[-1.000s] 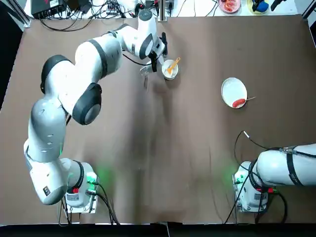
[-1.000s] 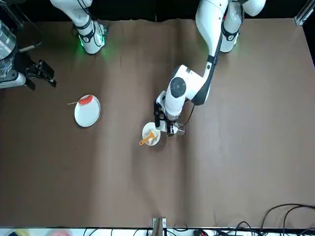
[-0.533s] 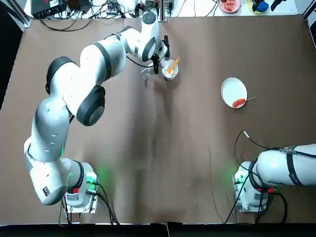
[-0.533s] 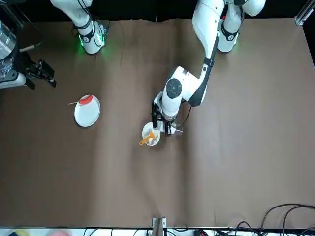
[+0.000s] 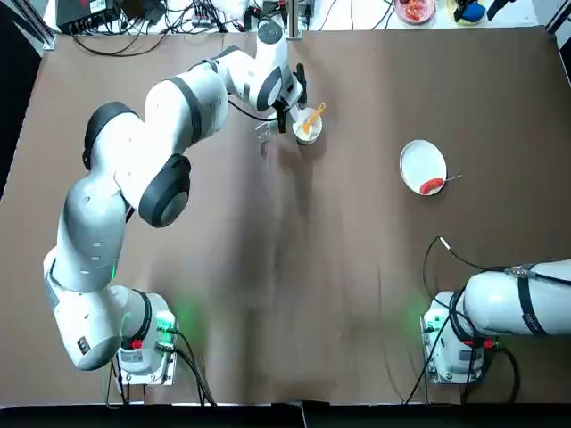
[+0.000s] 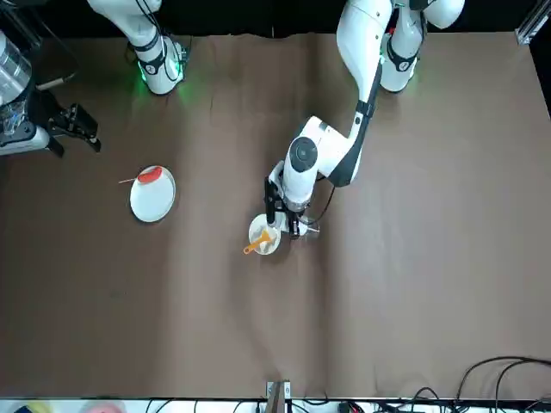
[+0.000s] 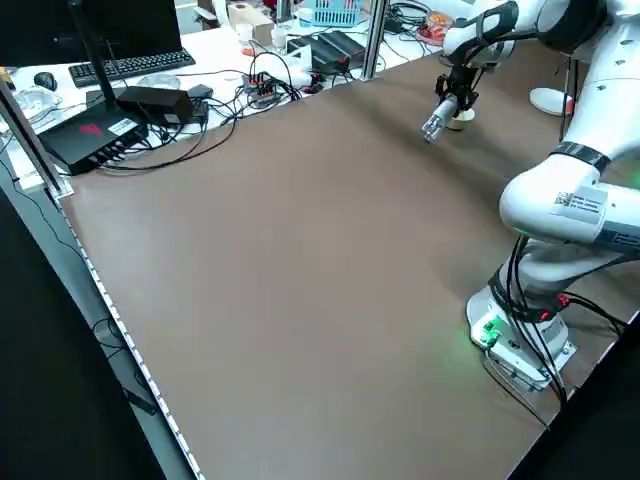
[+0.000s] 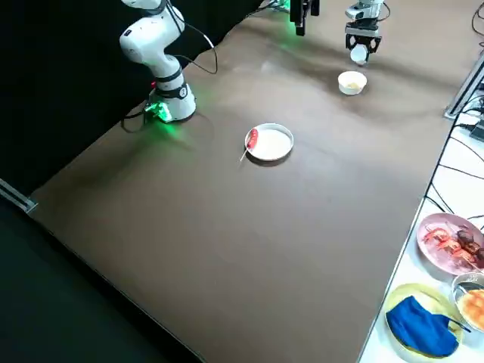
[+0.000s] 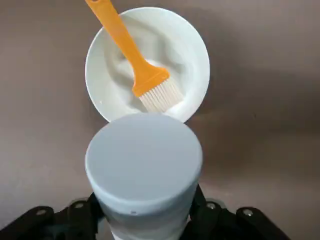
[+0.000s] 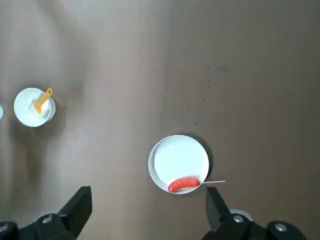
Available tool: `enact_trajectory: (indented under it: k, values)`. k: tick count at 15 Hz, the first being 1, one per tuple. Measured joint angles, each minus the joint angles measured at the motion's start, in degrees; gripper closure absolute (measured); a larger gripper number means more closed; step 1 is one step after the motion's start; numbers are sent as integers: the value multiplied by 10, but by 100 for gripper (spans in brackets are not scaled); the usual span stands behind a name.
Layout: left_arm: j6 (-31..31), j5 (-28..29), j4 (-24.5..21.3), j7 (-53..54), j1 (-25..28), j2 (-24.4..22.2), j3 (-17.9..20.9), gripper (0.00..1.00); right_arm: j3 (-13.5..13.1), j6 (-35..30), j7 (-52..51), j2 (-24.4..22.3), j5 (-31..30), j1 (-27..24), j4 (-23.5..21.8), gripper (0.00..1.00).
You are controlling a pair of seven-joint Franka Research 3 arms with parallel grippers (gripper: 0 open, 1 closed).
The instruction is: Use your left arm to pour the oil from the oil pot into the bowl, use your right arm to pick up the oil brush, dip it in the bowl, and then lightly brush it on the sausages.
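A brown table (image 5: pixel 357 267) is filling the scene, with cables and a keyboard lying along its far edge. The left gripper (image 9: pixel 145 220) is clamping the oil pot (image 9: pixel 144 172) between its fingers, so the pot's pale round cap is facing the wrist camera and the bottle's long axis is running across the gripper. In the left side view the oil pot (image 7: pixel 434 124) is hanging tilted, its lower end slanting down toward the table. Just beyond the pot the bowl (image 9: pixel 147 62) is sitting on the table, and the oil brush (image 9: pixel 132 60) is leaning in it, bristles down in the bowl and orange handle sticking out over the rim. Well apart, the sausage is lying at the edge of a white plate (image 5: pixel 419 160). The right gripper (image 10: pixel 145 212) is hovering high above the plate, fingers spread wide and holding nothing.
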Motion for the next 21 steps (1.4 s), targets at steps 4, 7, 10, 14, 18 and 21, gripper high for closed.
enact_trajectory:
  k: [4, 7, 10, 14, 18, 21]
  values:
    - [-2, 0, 8, 2, 26, -5, 2, 35, 0, 1, 0, 0, 0, 2, 0, 0]
    - [-27, 0, 11, 31, 85, -21, -13, 35, 0, 1, 0, 0, 0, 2, 0, 0]
    - [-47, 0, 12, 48, 177, -49, -76, 35, 0, 1, 0, 1, 0, 2, -1, 0]
    - [-57, 0, 12, 51, 325, -72, -196, 35, 0, 1, 0, 5, 0, 17, -1, 0]
    - [-86, 1, 13, 75, 452, -85, -278, 35, 1, 11, 0, 12, 0, 31, -2, 0]
    - [-119, 1, 13, 120, 546, -86, -331, 35, 1, 19, 0, 16, 0, 37, -2, 0]
